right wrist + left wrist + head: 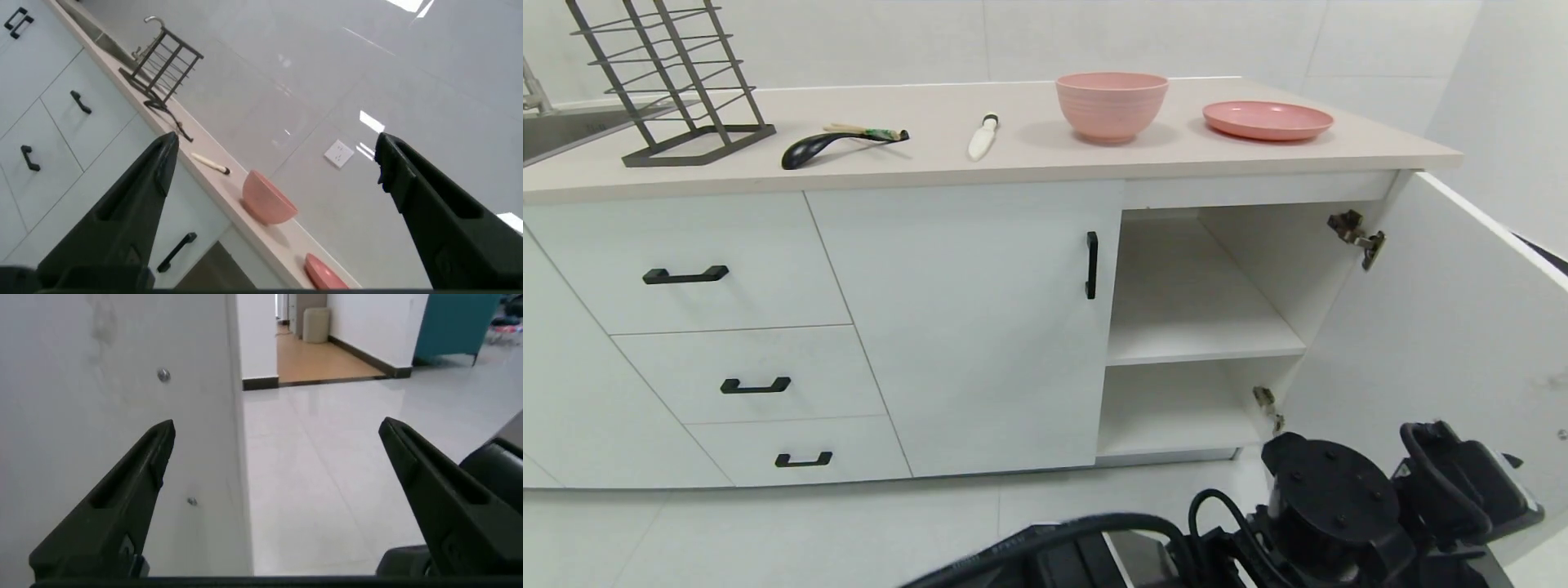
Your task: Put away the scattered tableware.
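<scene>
Tableware, all on the bench (pixel 947 167), none of it stowed. Pink bowl (pixel 1112 104) upright toward the back wall, roughly above the line where the closed cabinet half meets the open one. Pink plate (pixel 1267 119) flat to the right of it, near but not touching. Left of the bowl, a white-handled utensil (pixel 983 135) lying alone, pointing front to back. Farther left, a black spoon (pixel 809 149) with its scoop toward the front edge and its handle meeting a pair of chopsticks (pixel 866 131); cannot tell whether crossed or merely side by side. Beyond these, a dark wire rack (pixel 678 82) standing beside the sink (pixel 564 131) at the bench's left end.

Under the bench: three drawers (pixel 735 376) with black handles at the left, all shut. Middle cabinet door (pixel 980 327) closed, black handle vertical at its right edge. Right-hand door (pixel 1462 327) swung wide, baring a shelf (pixel 1201 327) with a lower compartment beneath.

Right end effector (pixel 276 140): fingers spread wide, gripping nothing, low in front of the cabinets and well apart from every piece of tableware, looking up along the bench.

Left end effector (pixel 276 425): also spread wide, gripping nothing, close beside a white panel (pixel 114 376) dotted with small screw heads, above pale floor tile (pixel 327 482).
</scene>
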`<state>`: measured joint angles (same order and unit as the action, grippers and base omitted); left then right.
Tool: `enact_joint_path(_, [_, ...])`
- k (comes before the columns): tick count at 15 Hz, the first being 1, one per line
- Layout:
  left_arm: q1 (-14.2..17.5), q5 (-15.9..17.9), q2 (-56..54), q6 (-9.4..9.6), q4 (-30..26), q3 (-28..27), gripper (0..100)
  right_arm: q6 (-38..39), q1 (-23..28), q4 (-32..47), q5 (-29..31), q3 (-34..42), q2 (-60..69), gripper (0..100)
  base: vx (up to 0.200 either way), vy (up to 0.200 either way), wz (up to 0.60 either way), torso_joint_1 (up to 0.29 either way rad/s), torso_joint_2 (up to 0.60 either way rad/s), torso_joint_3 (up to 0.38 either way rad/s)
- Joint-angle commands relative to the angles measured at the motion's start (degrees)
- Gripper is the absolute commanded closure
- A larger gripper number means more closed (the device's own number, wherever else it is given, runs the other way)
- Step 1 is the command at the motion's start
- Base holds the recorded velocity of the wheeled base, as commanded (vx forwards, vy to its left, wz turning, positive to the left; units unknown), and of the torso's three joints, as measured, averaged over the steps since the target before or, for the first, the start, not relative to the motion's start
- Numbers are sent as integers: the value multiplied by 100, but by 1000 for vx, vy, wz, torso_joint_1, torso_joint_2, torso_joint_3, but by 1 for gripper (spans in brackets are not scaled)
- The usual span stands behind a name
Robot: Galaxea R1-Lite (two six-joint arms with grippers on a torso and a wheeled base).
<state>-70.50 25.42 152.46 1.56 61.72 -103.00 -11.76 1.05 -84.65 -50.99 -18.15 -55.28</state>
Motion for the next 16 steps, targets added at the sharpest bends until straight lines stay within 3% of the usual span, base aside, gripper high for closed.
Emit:
enact_joint_path(1, [89, -160, -58, -297, 244, -133, 0, -1, 1, 10, -7, 13, 141, 0, 0, 0, 0, 0, 0, 0])
enact_joint_path(3, [388, -169, -796, -270, 534, 729, 0, -1, 1, 36, -7, 49, 202, 0, 0, 0, 0, 0, 0, 0])
enact_joint_path(4, [739, -177, -1913, -226, 965, 2469, 0, -1, 9, 36, -7, 119, 211, 0, 0, 0, 0, 0, 0, 0])
enact_joint_path(5, [1038, -177, -2642, -95, 1325, 3673, 0, -1, 1, 36, -7, 189, 211, 0, 0, 0, 0, 0, 0, 0])
enact_joint_path(7, [1820, -177, -4224, 81, 2090, 5800, 0, -10, 1, 1, -7, 444, 220, 0, 0, 0, 0, 0, 0, 0])
enact_joint_path(9, [2409, -274, -5736, 81, 2520, 7610, 0, -10, 1, 1, -7, 743, 378, 0, 0, 0, 0, 0, 0, 0])
enact_joint_path(10, [2849, -476, -7107, 55, 2503, 8753, 0, -10, 18, 28, -7, 1024, 580, 0, 0, 0, 0, 0, 0, 0])
enact_joint_path(11, [3209, -494, -7801, 55, 2406, 8999, 0, -10, 62, 45, -7, 1165, 703, 0, 0, 0, 0, 0, 0, 0])
enact_joint_path(12, [4097, -494, -8997, 81, 1949, 9034, 0, -19, 194, 72, -25, 1402, 897, 0, 0, 0, 0, 0, 0, 0])
enact_joint_path(13, [4536, -494, -9621, 72, 1571, 9008, 0, -19, 256, 142, -42, 1534, 1028, 0, 0, 0, 0, 0, 0, 0])
enact_joint_path(14, [5213, -511, -10992, 55, 428, 8990, 0, -19, 326, 555, -51, 1815, 1485, 0, 0, 0, 0, 0, 0, 0])
enact_joint_path(16, [5723, -503, -12521, 81, -1224, 8990, 0, -36, 326, 1548, -42, 1815, 2276, 0, 0, 0, 0, 0, 0, 0])
